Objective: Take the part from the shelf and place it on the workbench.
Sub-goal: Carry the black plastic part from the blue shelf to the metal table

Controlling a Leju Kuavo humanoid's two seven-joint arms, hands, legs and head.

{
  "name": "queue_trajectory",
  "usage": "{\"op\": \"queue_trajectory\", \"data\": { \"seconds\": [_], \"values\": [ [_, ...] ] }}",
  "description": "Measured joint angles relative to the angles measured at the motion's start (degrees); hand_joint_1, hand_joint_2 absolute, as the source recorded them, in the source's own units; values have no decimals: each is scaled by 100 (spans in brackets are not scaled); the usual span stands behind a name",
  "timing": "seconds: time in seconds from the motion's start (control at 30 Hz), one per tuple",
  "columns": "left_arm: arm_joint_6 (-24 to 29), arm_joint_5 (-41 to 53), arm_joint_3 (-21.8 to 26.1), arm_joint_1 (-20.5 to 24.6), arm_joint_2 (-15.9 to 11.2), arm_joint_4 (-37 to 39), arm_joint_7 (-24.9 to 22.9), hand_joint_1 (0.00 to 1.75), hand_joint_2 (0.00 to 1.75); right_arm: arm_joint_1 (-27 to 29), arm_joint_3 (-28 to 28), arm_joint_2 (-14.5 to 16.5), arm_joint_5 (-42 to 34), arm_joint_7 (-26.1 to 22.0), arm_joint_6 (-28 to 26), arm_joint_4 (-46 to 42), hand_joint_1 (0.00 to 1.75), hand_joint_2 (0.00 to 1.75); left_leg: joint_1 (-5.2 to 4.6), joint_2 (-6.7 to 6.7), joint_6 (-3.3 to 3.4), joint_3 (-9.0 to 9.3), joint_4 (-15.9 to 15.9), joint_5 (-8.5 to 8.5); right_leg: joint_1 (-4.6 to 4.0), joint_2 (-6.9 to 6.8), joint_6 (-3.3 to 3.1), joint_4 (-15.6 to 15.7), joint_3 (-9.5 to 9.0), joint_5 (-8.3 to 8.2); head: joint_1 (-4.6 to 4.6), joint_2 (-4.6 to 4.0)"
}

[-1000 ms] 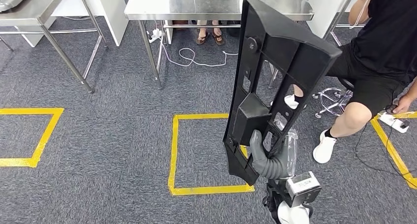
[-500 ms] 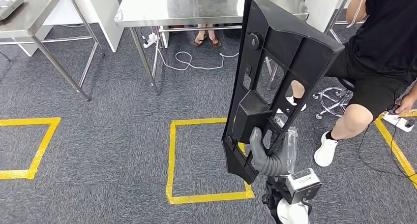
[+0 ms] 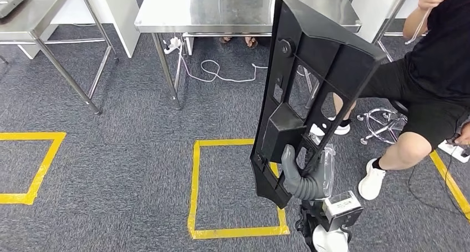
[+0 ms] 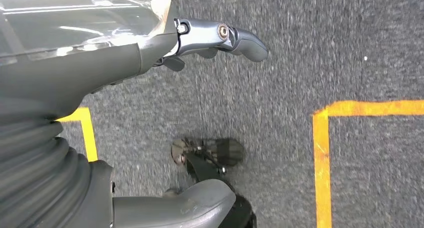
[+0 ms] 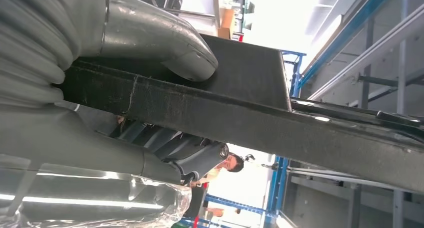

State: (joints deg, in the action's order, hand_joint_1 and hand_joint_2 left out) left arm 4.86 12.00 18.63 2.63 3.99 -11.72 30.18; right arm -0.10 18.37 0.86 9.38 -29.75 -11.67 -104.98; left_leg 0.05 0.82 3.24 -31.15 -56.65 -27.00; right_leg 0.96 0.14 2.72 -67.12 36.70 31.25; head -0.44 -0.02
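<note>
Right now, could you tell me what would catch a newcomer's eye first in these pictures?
The long black plastic part stands out first: it is held nearly upright in the middle of the head view, gripped near its lower end by the right hand. Beyond it stands a steel workbench, with a yellow tape square on the grey carpet in front and a seated person at the right.

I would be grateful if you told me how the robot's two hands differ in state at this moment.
The right hand grips the black part near its lower end, holding it upright; the left hand holds nothing. The right hand is raised in front of the body, while the left hand hangs over the carpet. Both are grey with ribbed covers.
</note>
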Motion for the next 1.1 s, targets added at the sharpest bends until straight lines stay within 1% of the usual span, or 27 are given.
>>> {"op": "queue_trajectory", "data": {
  "seconds": [0.03, 0.07, 0.1, 0.17, 0.23, 0.27, 0.3, 0.37, 0.4, 0.43, 0.47, 0.53, 0.57, 0.6, 0.63, 0.67, 0.7, 0.77, 0.8, 0.87, 0.9, 0.93, 0.97, 1.0, 1.03, 1.07, 1.1],
  "values": [
    [-1, 0, 2, -1, 2, 2, -1, 0, 175, 2, 0, -1, 0, 0, 0, 4, 175, 175, -2, 8, -32, 62, -5, -54, 15, -6, 56, 383, -104, -240, 2, 0],
    [-1, -1, 7, 1, 3, 3, -1, 0, 175, 0, 1, -1, 0, 1, 0, 8, 175, 175, -7, 13, -64, 102, -15, -101, 14, -22, 41, 675, -182, -362, 2, 0],
    [-1, -2, 13, 7, 4, 4, -1, 0, 175, 2, 2, -1, 1, 4, 0, 11, 175, 175, -14, 13, -102, 115, -24, -146, 7, -34, -16, 838, -236, -439, 0, 0],
    [-1, -4, 27, 9, 3, 6, -2, 0, 175, 11, -2, 2, 4, 12, 0, 15, 175, 175, -22, 7, -166, 120, -65, -196, -4, -45, -180, 867, -273, -418, -15, 0],
    [-2, -4, 37, 9, 0, 4, -2, 0, 175, 15, -10, 13, 8, 15, 1, 11, 175, 175, -9, -15, -218, 80, -203, -239, 30, -32, -252, 882, -362, -447, -27, 0],
    [-3, -4, 40, 15, 1, 3, -2, 0, 175, 5, -15, 21, 8, 15, 2, 9, 175, 175, 3, -29, -247, -19, -393, -282, 45, -29, -284, 891, -413, -430, -31, 0],
    [-4, -4, 43, 21, 3, 2, -1, 0, 175, -4, -18, 30, 9, 15, 5, 7, 175, 175, 18, -45, -282, -201, -701, -356, 48, -30, -319, 900, -451, -408, -33, 0],
    [-4, -4, 46, 21, 7, 3, 0, 0, 175, -13, -21, 40, 10, 15, 12, 7, 175, 175, 42, -61, -340, -701, -1442, -599, 35, -23, -366, 901, -503, -344, -37, 0],
    [-4, -4, 48, 15, 6, 4, 0, 0, 175, -10, -22, 43, 10, 15, 16, 7, 175, 175, 50, -62, -351, -921, -1693, -684, 26, -14, -373, 901, -534, -309, -36, 0],
    [-5, -4, 49, 10, 5, 4, 0, 0, 175, -8, -23, 43, 10, 15, 18, 7, 175, 175, 52, -63, -345, -1055, -1758, -668, 17, -5, -371, 902, -576, -269, -37, 0],
    [-5, -4, 50, 7, 5, 4, 0, 0, 175, -7, -25, 43, 10, 15, 20, 7, 175, 175, 51, -63, -322, -1078, -1617, -521, 7, 4, -370, 903, -633, -228, -38, 0],
    [-5, -4, 50, 7, 0, 4, 0, 0, 175, -10, -26, 46, 10, 15, 20, 7, 175, 175, 22, -67, -213, -864, -891, 8, -13, 9, -365, 913, -752, -138, -33, 0],
    [-5, -4, 50, 10, -4, 5, 0, 0, 175, -11, -27, 49, 11, 15, 21, 7, 175, 175, -10, -73, -152, -747, -576, 151, -22, 12, -351, 928, -796, -97, -26, 0],
    [-6, -5, 50, 14, -9, 3, 1, 0, 175, -14, -28, 51, 10, 16, 21, 5, 175, 175, -49, -72, -91, -653, -347, 211, -22, 13, -326, 949, -823, -62, -23, 0],
    [-6, -5, 50, 13, -15, 2, 1, 0, 175, -14, -30, 54, 10, 17, 22, 5, 175, 175, -83, -68, -36, -600, -223, 195, -28, 13, -293, 948, -860, -53, -20, 0],
    [-7, -6, 51, 11, -16, 1, 1, 0, 175, -13, -32, 55, 10, 19, 25, 4, 175, 175, -111, -60, 4, -563, -181, 144, -42, 13, -236, 948, -905, -67, -23, 0],
    [-7, -7, 51, 5, -18, -2, 1, 0, 175, -17, -33, 56, 10, 23, 29, 3, 175, 175, -113, -46, 47, -482, -99, 164, -55, 9, -193, 930, -951, -73, -27, 0],
    [-11, -7, 52, 0, -16, -1, 1, 0, 175, -40, -34, 53, 7, 30, 37, 3, 175, 175, -88, -47, 102, -279, 19, 208, -78, 3, -162, 748, -949, 16, -22, 0],
    [-14, -7, 53, 4, -14, -1, 3, 0, 175, -65, -34, 50, 4, 33, 38, 2, 175, 175, -68, -48, 115, -194, 56, 212, -77, 2, -181, 514, -837, 136, -15, 0],
    [-18, -7, 53, 15, -10, 0, 4, 0, 175, -100, -35, 44, 1, 43, 39, 3, 175, 175, -58, -46, 131, -134, 69, 192, -55, 1, -196, -167, -400, 420, -8, 0],
    [-19, -7, 53, 16, -9, 0, 4, 0, 175, -105, -36, 41, 1, 51, 39, 5, 175, 175, -57, -38, 130, -120, 68, 167, -42, 1, -178, -459, -163, 527, -6, 0],
    [-19, -7, 52, 13, -7, 0, 3, 0, 175, -105, -36, 38, 0, 60, 39, 9, 175, 175, -55, -30, 122, -94, 66, 134, -25, 0, -140, -589, 5, 566, -8, 0],
    [-21, -7, 52, 8, -4, 0, 3, 0, 175, -104, -36, 35, -2, 67, 39, 13, 175, 175, -50, -20, 106, -51, 64, 94, -10, -1, -83, -519, 74, 500, -5, 0],
    [-24, -7, 52, 3, -1, 0, 2, 0, 175, -105, -36, 31, -4, 70, 39, 16, 175, 175, -46, -9, 84, 8, 61, 45, 8, -2, -1, -251, 47, 312, -5, 0],
    [-27, -7, 52, -2, 4, 1, 2, 0, 175, -106, -37, 26, -6, 72, 39, 18, 175, 175, -43, 0, 58, 57, 59, -6, 26, -4, 88, 136, -36, 32, -2, 0],
    [-30, -7, 53, 0, 8, 2, 2, 0, 175, -107, -37, 21, -9, 72, 39, 24, 175, 175, -48, 8, 28, 111, 37, -65, 39, -17, 134, 495, -101, -221, 1, 0],
    [-31, -7, 53, 5, 10, 3, 2, 0, 175, -112, -36, 15, -10, 75, 39, 32, 175, 175, -60, 13, -4, 128, 19, -116, 40, -32, 119, 750, -167, -400, 9, 0]
  ]
}}
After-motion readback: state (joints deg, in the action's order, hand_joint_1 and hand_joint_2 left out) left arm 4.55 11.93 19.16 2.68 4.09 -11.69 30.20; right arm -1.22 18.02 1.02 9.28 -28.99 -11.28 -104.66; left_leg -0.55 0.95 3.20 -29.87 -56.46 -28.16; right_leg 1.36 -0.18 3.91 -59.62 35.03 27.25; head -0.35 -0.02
